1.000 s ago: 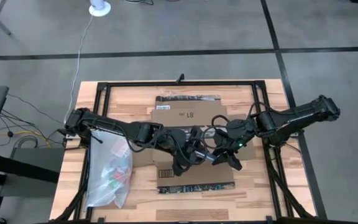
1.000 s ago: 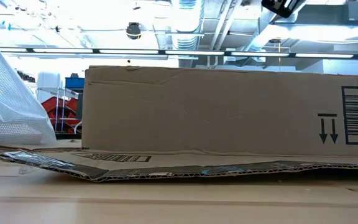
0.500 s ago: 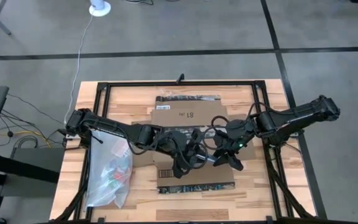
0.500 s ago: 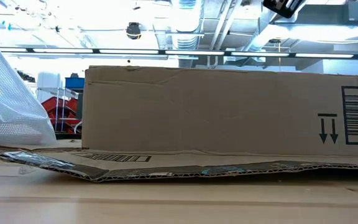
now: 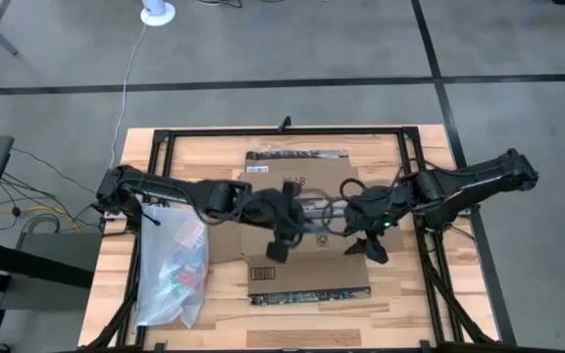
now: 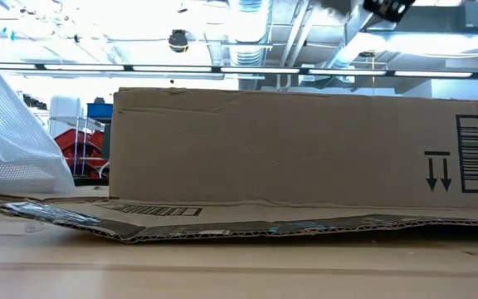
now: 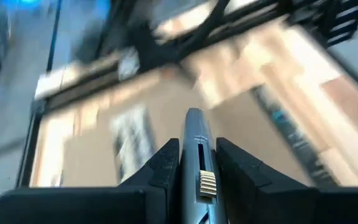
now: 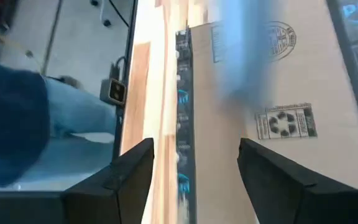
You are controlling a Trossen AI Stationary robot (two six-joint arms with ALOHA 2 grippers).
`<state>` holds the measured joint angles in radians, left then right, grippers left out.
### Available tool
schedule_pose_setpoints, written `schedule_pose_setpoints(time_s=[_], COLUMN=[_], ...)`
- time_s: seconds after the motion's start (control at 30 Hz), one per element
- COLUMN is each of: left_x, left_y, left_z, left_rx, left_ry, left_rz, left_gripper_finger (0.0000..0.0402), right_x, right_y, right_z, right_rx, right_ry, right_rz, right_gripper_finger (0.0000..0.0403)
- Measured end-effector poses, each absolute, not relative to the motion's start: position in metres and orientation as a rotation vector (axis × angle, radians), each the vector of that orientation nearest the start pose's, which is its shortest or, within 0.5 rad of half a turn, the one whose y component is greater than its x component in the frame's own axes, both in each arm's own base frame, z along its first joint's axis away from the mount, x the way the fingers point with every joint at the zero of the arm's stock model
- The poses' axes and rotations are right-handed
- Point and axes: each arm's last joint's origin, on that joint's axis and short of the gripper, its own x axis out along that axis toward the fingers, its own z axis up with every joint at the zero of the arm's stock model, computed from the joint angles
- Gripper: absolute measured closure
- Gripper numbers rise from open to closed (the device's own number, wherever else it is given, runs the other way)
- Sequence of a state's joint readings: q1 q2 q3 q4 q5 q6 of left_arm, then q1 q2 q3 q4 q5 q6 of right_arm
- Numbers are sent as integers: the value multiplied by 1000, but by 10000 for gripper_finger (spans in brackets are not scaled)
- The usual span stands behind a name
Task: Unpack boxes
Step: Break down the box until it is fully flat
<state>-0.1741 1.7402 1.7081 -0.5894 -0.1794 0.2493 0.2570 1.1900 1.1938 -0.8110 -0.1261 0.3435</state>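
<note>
Left pincer (image 5: 275, 247) over the middle of the cardboard box (image 5: 307, 273), arm reaching in from the bench's left edge; fingers (image 7: 166, 165) close together in the left wrist view with a slim grey tool (image 7: 197, 155) standing between them, so apparently closed on that tool. Cannot tell whether tool touches cardboard.

Far left of bench (image 5: 224, 157): clear plastic bag (image 5: 173, 265) with small colourful items inside, lying beside the box, under the left arm. Same bag bulging at the left edge of the low view (image 6: 11, 141).

Centre: brown box lying on the bench between the two arms. Flaps spread flat toward the front and back edges, dark printed tape strip (image 5: 297, 154) along the far flap, a second strip along the near flap edge. Dark printed barcode on the near flap. Low view: one long side wall (image 6: 305, 149) standing upright, barcode and two down-arrows printed at its right end, flattened flap lying on the bench in front.

Right: right pincer (image 5: 366, 245) over the box's right portion, just beside the left pincer, arm coming in from the right edge. Fingers (image 8: 135, 168) spread well apart in the right wrist view, nothing between them; below, box face with recycling mark and round stamp, tape along its edge, wooden bench beyond.
</note>
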Motion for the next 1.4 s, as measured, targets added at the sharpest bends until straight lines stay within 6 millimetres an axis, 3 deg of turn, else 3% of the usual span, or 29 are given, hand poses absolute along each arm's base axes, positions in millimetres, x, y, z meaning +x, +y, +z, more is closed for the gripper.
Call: schedule_pose_setpoints(time_s=[0.23,0.4,0.6,0.77,1.07,1.27,1.4], left_x=[382,390,392,394,390,389,389], left_y=[-50,-43,-19,5,54,59,56], left_z=[358,368,376,379,381,380,380], left_rx=[221,123,45,-1,52,143,155], left_ry=[660,537,470,430,399,408,399], left_rz=[-31,-68,-89,-147,-161,-166,-192], left_gripper_finger=[332,332,332,332,332,332,333], right_x=[202,191,195,200,207,211,214], right_y=[60,69,84,85,70,59,53], right_z=[360,367,369,372,375,375,373], right_rx=[-14,-191,-378,-464,-477,-278,-147], right_ry=[721,633,556,514,507,472,483], right_rz=[-79,-210,-259,-302,-423,-510,-457], right_gripper_finger=[189,192,193,193,193,192,192])
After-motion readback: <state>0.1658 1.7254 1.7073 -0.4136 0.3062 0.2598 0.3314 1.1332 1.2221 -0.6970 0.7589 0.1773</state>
